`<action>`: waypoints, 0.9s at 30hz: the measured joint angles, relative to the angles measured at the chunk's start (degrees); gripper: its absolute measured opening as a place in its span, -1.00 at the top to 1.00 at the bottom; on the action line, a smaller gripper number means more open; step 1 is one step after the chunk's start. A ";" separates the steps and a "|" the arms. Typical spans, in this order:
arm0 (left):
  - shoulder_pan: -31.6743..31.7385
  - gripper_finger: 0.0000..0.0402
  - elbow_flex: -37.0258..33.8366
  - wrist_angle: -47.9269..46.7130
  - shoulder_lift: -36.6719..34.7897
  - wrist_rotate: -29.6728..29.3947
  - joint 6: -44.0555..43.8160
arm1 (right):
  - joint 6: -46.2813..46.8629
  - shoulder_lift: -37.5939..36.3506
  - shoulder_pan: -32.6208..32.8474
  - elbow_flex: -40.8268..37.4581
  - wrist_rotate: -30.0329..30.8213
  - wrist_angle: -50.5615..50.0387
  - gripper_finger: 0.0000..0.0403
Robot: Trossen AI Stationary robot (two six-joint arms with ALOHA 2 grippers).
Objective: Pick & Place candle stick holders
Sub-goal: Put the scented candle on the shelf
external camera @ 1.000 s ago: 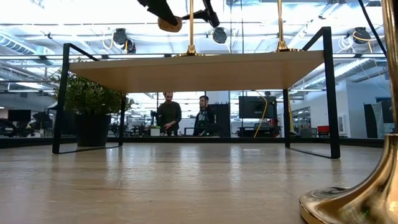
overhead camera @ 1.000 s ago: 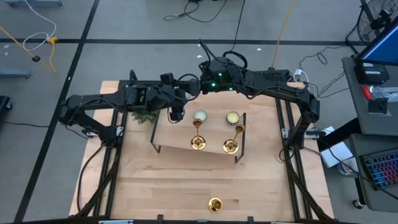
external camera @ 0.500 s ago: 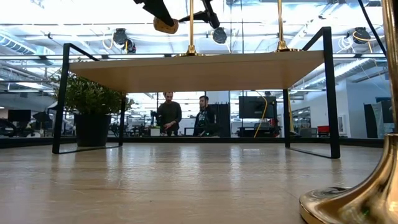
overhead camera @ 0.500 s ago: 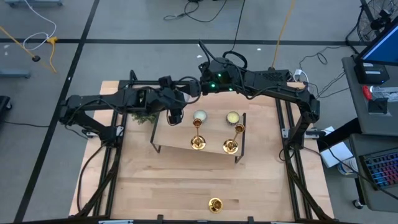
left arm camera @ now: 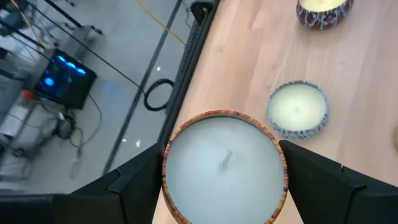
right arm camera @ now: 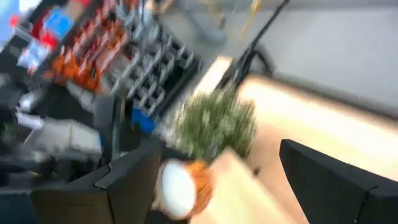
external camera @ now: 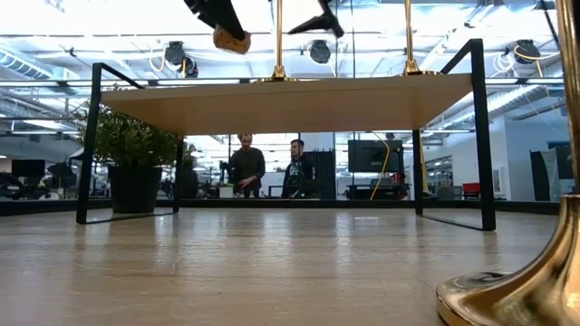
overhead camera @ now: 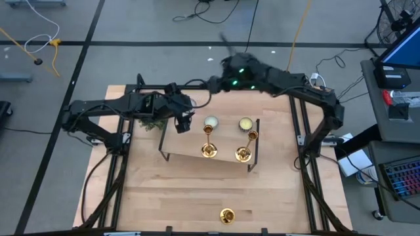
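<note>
Candle clamped between left gripper fingers, raised above shelf. Right gripper spread, empty, off behind the shelf. Two candle stick holders upright on shelf, third down on table (well apart). Likely mid-carry of candle; next calls for setting it onto the shelf in line with the other two candles.

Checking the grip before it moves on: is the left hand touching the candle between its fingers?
Touching. In the left wrist view the left hand has both dark fingers pressed against the sides of the round candle.
</note>
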 joint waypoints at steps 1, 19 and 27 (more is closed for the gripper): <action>0.16 -0.45 0.01 -0.13 -0.22 0.34 -0.76 | -0.87 -1.11 -0.51 0.09 1.52 -0.83 -0.61; 4.47 -0.44 0.07 -1.67 -2.67 6.80 -16.67 | -7.71 -16.75 0.65 0.00 20.93 -19.06 -0.61; 6.15 -0.44 -0.79 -1.69 -2.65 6.26 -25.03 | -7.76 -18.50 3.81 0.00 23.21 -25.80 -0.61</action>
